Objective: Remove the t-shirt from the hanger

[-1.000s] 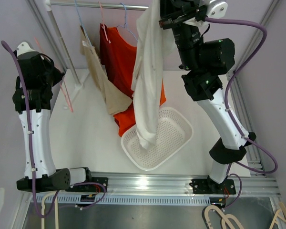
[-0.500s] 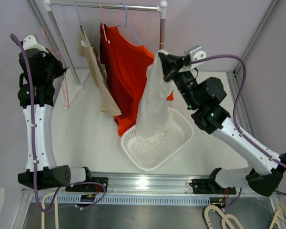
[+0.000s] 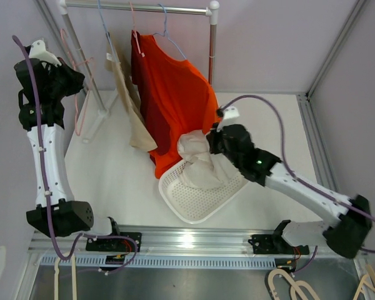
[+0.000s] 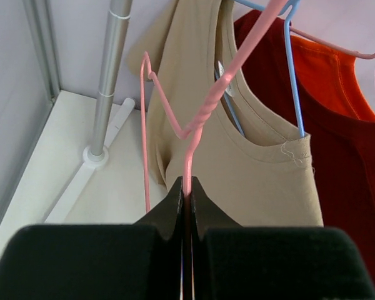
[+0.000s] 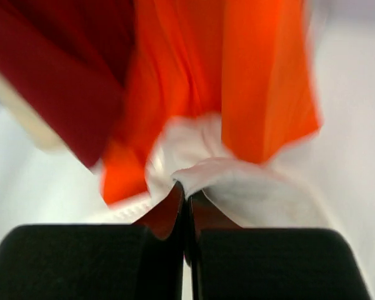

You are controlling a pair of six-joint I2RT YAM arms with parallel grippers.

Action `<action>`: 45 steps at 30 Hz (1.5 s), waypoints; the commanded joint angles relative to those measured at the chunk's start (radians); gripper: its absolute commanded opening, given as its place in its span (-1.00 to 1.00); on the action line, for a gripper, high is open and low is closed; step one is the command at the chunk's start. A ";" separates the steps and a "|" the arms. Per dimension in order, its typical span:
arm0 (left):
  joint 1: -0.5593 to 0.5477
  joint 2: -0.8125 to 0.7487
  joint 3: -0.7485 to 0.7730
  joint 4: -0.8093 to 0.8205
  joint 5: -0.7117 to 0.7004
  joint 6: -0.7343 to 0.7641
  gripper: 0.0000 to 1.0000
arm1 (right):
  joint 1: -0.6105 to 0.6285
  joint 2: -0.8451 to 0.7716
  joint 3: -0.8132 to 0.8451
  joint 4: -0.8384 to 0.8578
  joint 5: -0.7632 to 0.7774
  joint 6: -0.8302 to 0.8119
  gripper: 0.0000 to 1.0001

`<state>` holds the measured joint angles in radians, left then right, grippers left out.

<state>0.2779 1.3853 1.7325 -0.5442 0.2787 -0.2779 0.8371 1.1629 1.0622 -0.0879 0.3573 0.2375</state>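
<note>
A robotics lab test cell: plain lilac walls [image 3: 269, 37] box in a white table [image 3: 119, 169], an aluminium rail [image 3: 194, 240] runs along the edge at 6 o'clock, and a garment rack [image 3: 144, 7] stands at 12 o'clock.

**Blur and cover hide much of the scene**

From above, the white t-shirt [image 3: 197, 165] covers much of the basket's [image 3: 194, 201] far side and buries the right gripper's [image 3: 209, 144] fingertips. The right wrist view is smeared: the orange shirt [image 5: 262, 75] and dark red shirt [image 5: 62, 75] lack crisp edges. In the left wrist view, the pink hanger's [image 4: 204, 115] upper wire runs off the top edge.
</note>
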 commanded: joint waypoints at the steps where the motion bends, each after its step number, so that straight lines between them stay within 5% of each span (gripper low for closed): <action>1: 0.014 0.029 0.071 0.066 0.089 0.020 -0.99 | -0.018 0.194 0.010 -0.329 -0.089 0.177 -1.00; 10: 0.015 0.086 0.168 0.188 0.169 -0.010 -0.99 | -0.015 0.310 -0.076 -0.340 -0.343 0.237 -1.00; 16: 0.014 0.179 0.283 0.257 0.204 -0.021 -0.99 | -0.016 0.274 -0.113 -0.343 -0.339 0.240 -0.98; 19: 0.014 0.227 0.359 0.273 0.203 -0.038 -0.99 | -0.001 0.253 -0.122 -0.361 -0.342 0.233 -0.68; 25: 0.014 0.374 0.511 0.251 0.201 -0.023 -0.99 | 0.032 0.205 -0.136 -0.403 -0.322 0.261 -0.77; 29: 0.014 0.471 0.624 0.227 0.214 -0.036 -0.99 | 0.117 0.152 -0.125 -0.423 -0.244 0.281 -0.05; 35: 0.007 0.526 0.641 0.282 0.218 -0.061 -0.99 | 0.192 0.031 -0.065 -0.522 -0.066 0.301 0.50; 37: 0.004 0.540 0.642 0.303 0.218 -0.063 -0.99 | 0.198 -0.027 -0.057 -0.542 -0.041 0.304 0.99; 45: -0.009 0.603 0.665 0.325 0.211 -0.072 -0.99 | 0.220 -0.213 -0.062 -0.561 0.055 0.321 0.99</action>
<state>0.2756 1.9778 2.3409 -0.2844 0.4767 -0.3294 1.0466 0.9989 0.9695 -0.6289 0.3344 0.5392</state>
